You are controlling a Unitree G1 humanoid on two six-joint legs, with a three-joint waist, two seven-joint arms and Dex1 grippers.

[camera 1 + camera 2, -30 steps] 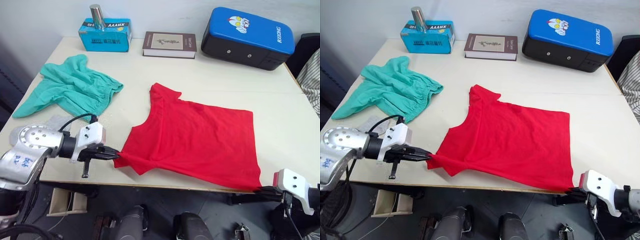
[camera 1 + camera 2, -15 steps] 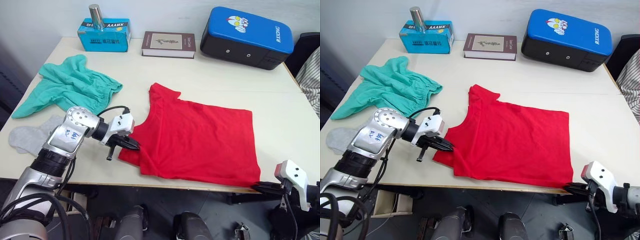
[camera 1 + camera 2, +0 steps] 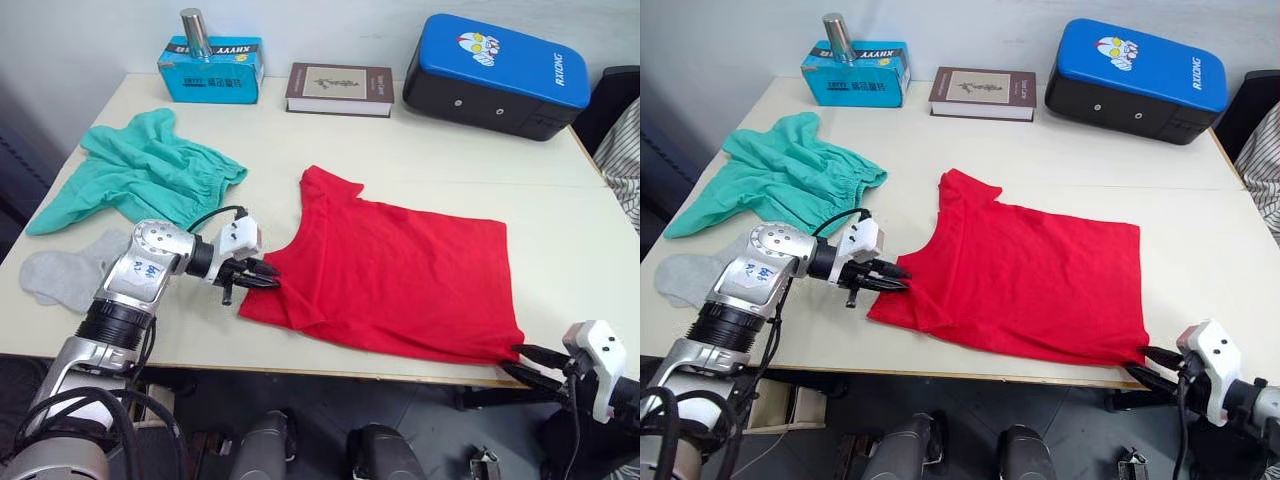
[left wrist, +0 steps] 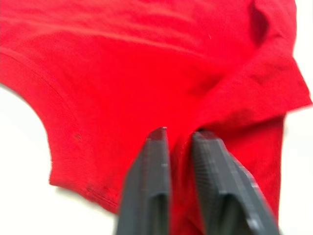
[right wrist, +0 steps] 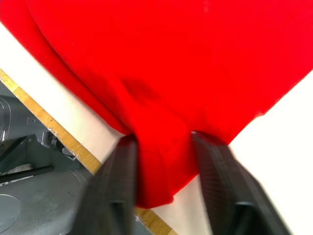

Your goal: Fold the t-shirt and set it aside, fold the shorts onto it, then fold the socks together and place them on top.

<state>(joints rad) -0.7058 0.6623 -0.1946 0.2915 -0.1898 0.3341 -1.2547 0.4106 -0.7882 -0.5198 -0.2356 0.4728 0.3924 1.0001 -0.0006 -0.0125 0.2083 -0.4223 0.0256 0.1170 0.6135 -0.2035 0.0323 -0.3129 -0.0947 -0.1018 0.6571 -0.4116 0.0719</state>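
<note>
left gripper (image 4: 178,139) — fingers slightly parted at t-shirt (image 3: 400,275) sleeve fold | right gripper (image 5: 164,147) — fingers parted, astride hem corner

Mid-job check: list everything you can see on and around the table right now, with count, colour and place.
table: one, cream, bearing everything below.
t-shirt: one, red, spread over the middle and near right.
shorts: one, teal-green, crumpled at the far left.
socks: light grey, near left edge; count unclear.
tissue box: one, blue, far left.
metal cylinder: one, silver, upright at the box.
book: one, dark cover, far middle.
case: one, blue top on a black base, far right.
left tool: black fingers slightly open at the shirt's near left edge.
right tool: open, fingers either side of the shirt's near right corner.
</note>
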